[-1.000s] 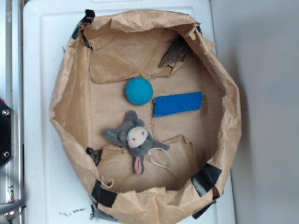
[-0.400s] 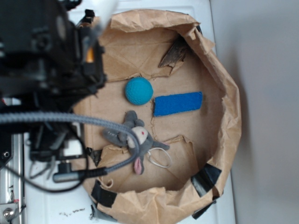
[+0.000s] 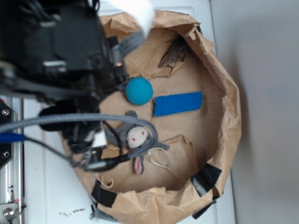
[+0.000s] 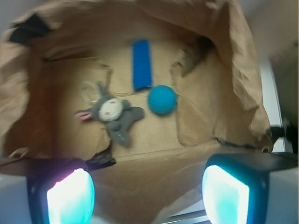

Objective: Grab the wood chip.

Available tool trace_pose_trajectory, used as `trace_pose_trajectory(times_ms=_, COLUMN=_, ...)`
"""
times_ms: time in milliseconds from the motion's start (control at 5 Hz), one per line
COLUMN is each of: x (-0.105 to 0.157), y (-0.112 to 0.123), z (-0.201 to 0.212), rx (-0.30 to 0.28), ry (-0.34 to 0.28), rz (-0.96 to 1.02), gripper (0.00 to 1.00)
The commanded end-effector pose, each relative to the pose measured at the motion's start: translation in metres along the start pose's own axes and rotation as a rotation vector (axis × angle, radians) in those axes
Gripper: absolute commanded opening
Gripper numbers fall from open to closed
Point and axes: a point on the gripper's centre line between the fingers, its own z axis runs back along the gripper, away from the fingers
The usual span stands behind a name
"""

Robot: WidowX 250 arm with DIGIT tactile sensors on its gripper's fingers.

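The wood chip [image 3: 174, 53], a small dark brown jagged sliver, leans against the back wall of the brown paper basin [image 3: 229, 126]. In the wrist view the wood chip [image 4: 192, 58] shows blurred at the upper right, far ahead of the gripper [image 4: 148, 196]. The jaws stand wide apart over the basin's near wall, with nothing between the glowing pads [image 4: 70, 196]. In the exterior view the black arm [image 3: 60, 56] covers the basin's left side and hides the fingers.
A teal ball [image 3: 138, 90] lies mid-basin, with a flat blue felt rectangle [image 3: 178, 103] to its right. A grey plush rabbit [image 3: 138, 140] and a white loop [image 3: 160, 157] lie below, partly crossed by the arm's grey cable [image 3: 70, 120]. Crumpled paper walls ring everything.
The arm came into view from the left and has moved right, now over the basin's left side. The objects in the basin have not moved.
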Motion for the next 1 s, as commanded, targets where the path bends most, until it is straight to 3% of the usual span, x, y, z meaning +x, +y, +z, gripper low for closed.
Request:
trace_pose_trajectory(times_ms=0, x=0.003, y=-0.007, z=-0.006, rx=-0.014, ry=-0.003, rz=-0.041, gripper=1.0)
trace_pose_trajectory(times_ms=400, x=0.004, y=-0.004, z=-0.004, rx=-0.029, ry=-0.006, rz=-0.036, gripper=1.0)
trace_pose_trajectory(times_ms=600, x=0.024, y=0.001, z=-0.002, rx=0.011, ry=-0.029, rz=0.17, gripper=1.0)
trace_pose_trajectory(times_ms=800, x=0.061, y=-0.004, z=-0.013, rx=0.038, ry=-0.064, rz=0.299, gripper=1.0)
